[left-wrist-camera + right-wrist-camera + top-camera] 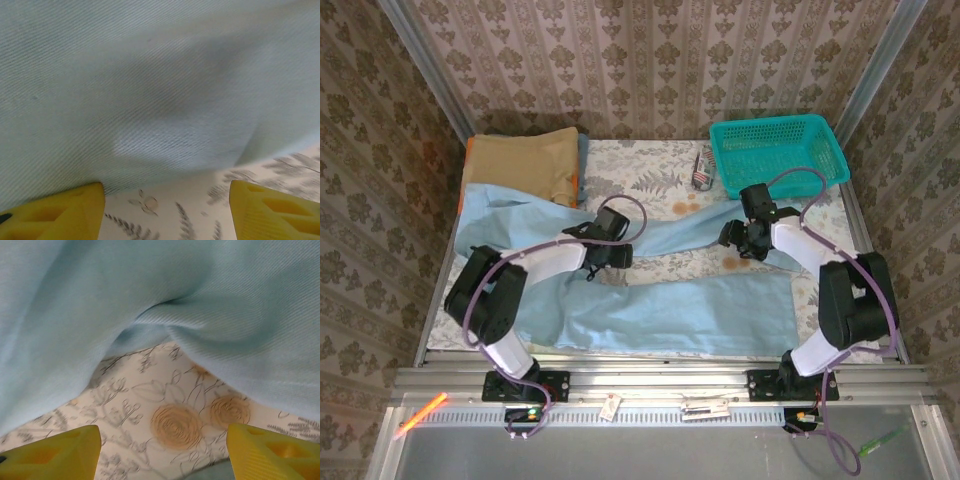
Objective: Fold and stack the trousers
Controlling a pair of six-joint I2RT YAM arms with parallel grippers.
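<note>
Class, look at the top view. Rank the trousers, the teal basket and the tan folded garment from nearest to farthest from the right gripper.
1. trousers: spread mid-table, directly under the right gripper.
2. teal basket: just beyond the gripper, far right corner.
3. tan folded garment: far left corner, across the table.

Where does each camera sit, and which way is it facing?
Top external: above and behind, looking down at the table; left arm and right arm show.
Left wrist: on the left arm, facing the trousers close up; left gripper open at the bottom.
Right wrist: on the right arm, same aim; right gripper open.
Shared: trousers in all.
</note>
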